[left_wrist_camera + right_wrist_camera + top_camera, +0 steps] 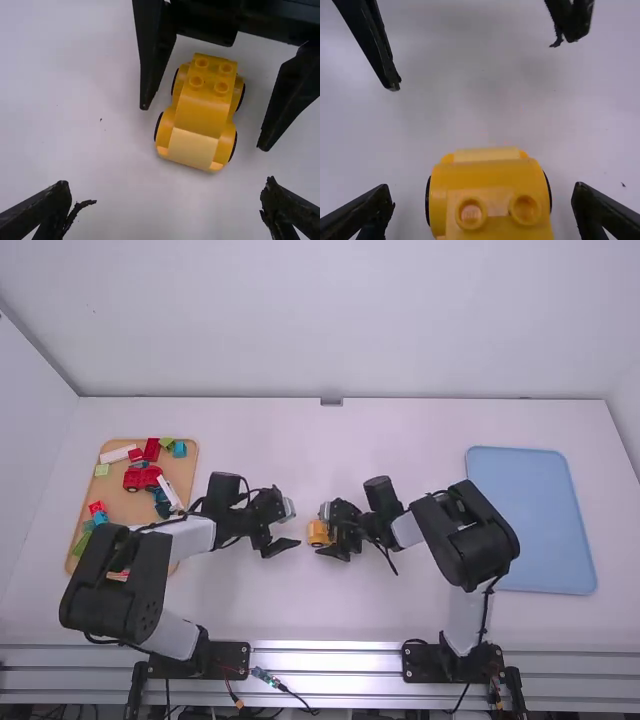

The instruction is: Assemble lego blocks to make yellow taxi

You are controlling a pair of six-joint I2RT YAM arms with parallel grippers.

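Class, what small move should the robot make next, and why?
Probably the right gripper should close gently on the yellow car: its open fingers stand on either side, not touching it, and the car's blocks look joined.

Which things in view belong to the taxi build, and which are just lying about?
Job: yellow plastic car with black wheels; left tool; right tool.

Apparently lying about: red toy vehicle; coloured loose blocks; flat tan tray; blue rectangular tray.

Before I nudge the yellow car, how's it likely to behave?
The car likely rolls lengthwise: dark-edged wheels sit along both sides. It looks stiff, with smooth blocky surfaces, so probably won't flex. Lifting by the studded top block might separate it; it seems stacked from pieces.
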